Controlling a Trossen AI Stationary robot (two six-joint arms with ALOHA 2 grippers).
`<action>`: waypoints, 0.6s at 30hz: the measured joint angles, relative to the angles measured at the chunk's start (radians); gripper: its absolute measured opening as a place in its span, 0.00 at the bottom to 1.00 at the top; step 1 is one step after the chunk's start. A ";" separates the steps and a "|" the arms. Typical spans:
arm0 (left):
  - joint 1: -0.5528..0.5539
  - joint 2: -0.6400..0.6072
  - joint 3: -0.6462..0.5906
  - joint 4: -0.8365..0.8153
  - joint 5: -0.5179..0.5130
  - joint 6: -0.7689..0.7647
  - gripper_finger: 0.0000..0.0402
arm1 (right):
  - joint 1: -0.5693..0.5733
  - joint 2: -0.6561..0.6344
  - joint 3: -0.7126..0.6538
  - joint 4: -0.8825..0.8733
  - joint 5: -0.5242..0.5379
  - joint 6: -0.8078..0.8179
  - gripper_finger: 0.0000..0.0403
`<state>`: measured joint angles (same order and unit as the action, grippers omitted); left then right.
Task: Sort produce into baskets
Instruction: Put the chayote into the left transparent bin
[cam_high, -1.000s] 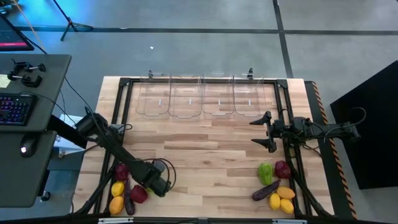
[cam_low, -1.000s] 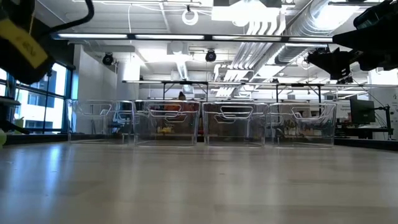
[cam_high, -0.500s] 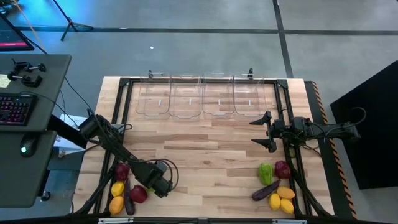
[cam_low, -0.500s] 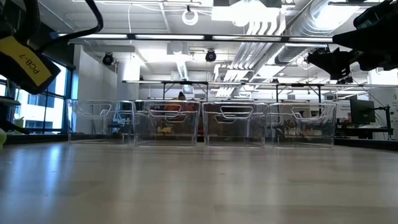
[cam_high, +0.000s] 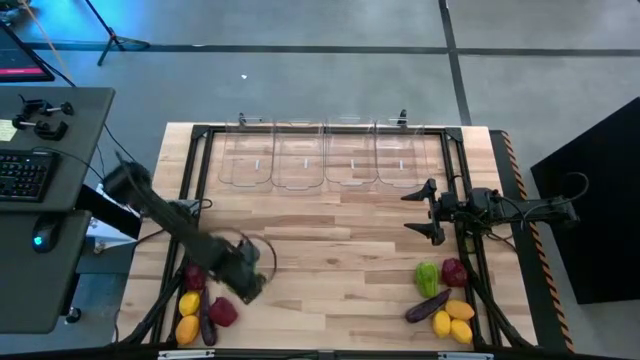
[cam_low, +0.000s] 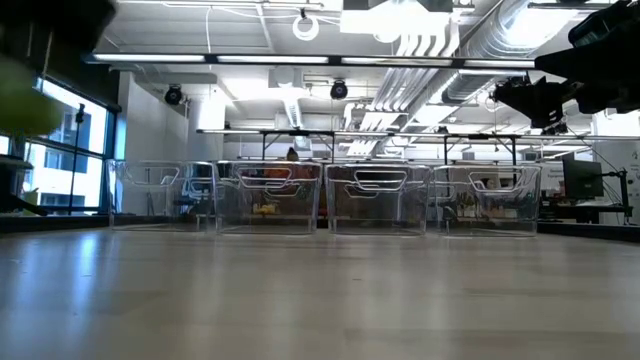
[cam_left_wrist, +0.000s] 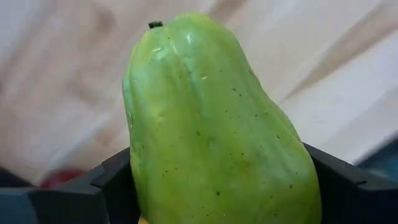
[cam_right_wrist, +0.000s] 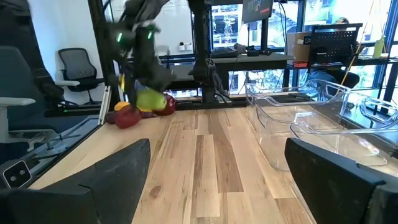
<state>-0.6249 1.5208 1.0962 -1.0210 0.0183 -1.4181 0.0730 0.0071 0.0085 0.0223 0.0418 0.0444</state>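
Note:
My left gripper (cam_high: 247, 279) is shut on a green pepper (cam_left_wrist: 211, 124) above the table's near left, over a pile of dark red (cam_high: 222, 312), yellow (cam_high: 189, 303), orange (cam_high: 186, 328) and purple (cam_high: 207, 325) produce. The right wrist view shows the pepper (cam_right_wrist: 149, 99) from afar. My right gripper (cam_high: 424, 212) hangs open and empty at mid right, near the four clear baskets (cam_high: 325, 160) along the far edge. A second pile with a green pepper (cam_high: 428, 277) lies near right. My left gripper pinches the green pepper between its two fingers (cam_left_wrist: 106, 186), one on each side of the pepper's wide lower body (cam_left_wrist: 146, 180). The pepper's stem end (cam_left_wrist: 155, 25) points away from the wrist. The pepper is lifted clear of the table.
A black metal frame (cam_high: 200, 135) runs round the table's edges. The right pile holds a dark red piece (cam_high: 454, 271), an eggplant (cam_high: 428, 306) and yellow and orange pieces (cam_high: 450, 322). A desk with a keyboard (cam_high: 20, 175) stands left of the table.
My left gripper has gone up and a little toward the table's far edge, away from the left pile, and the arm has swung quickly. My right gripper has kept still.

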 joint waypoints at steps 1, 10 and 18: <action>0.019 -0.048 0.000 -0.008 -0.049 0.002 0.76 | 0.000 0.000 0.000 0.000 0.000 0.000 0.90; 0.394 -0.381 0.002 -0.033 -0.494 0.275 0.77 | 0.000 0.000 0.000 0.000 0.000 0.000 0.90; 0.907 -0.382 0.001 0.001 -0.478 0.698 0.78 | 0.000 0.000 0.000 0.000 0.000 0.000 0.90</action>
<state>0.2819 1.1393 1.0973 -1.0202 -0.4596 -0.7205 0.0729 0.0071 0.0084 0.0225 0.0418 0.0444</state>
